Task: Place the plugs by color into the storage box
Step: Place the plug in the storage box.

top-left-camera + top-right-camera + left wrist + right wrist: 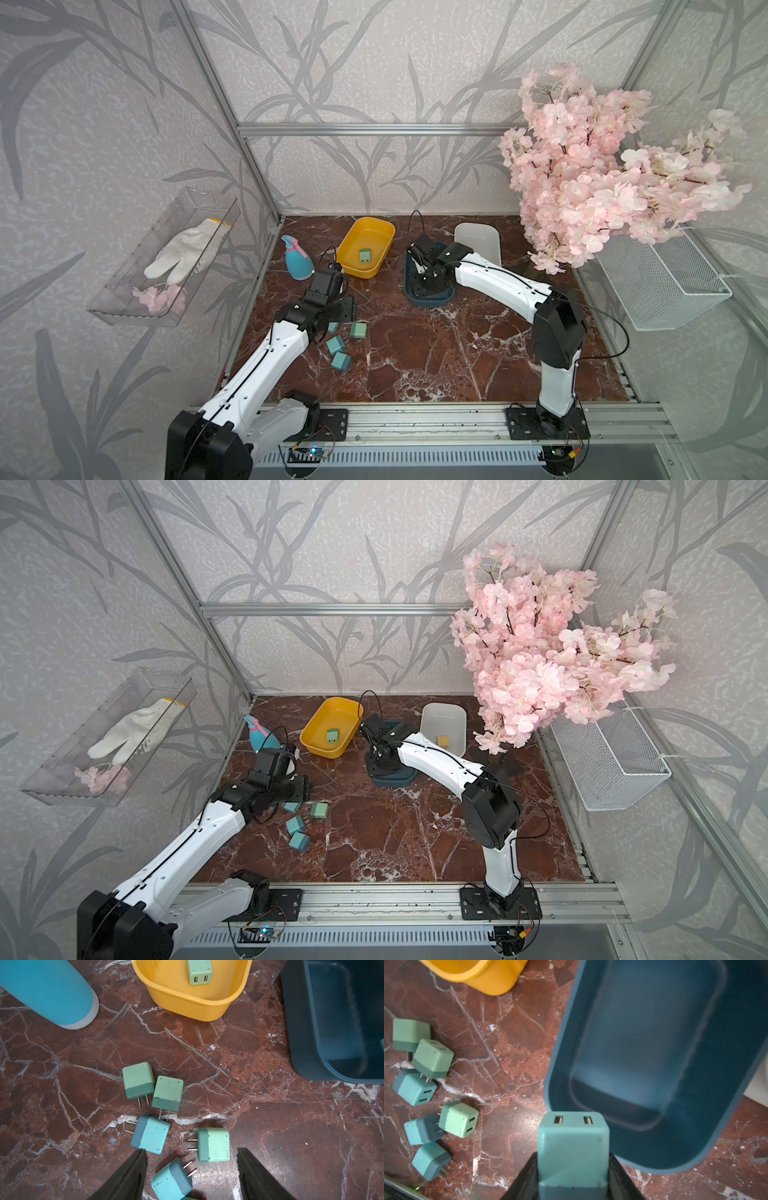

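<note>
Right end effector (573, 1155) pinching teal-blue cube plug (573, 1140) at near rim of dark blue plastic bin (685, 1159); bin looks empty, plug not yet released. Left end effector (190, 1149) spread above six loose plugs (458, 1119), near-left on marble-pattern desk (457, 353): three sage green, three teal-blue. Done: sage green plug (365, 255) in yellow plastic bin (386, 232), small yellow plug (441, 740) in white plastic bin (457, 719). Most sorting left. No readable writing, no brand.

Left arm (266, 353) reaches low and forward, jaws apart (pointing downward); right arm (498, 278) stretches forward, elbow bent, jaws clamped on a teal plug (573, 1147).
</note>
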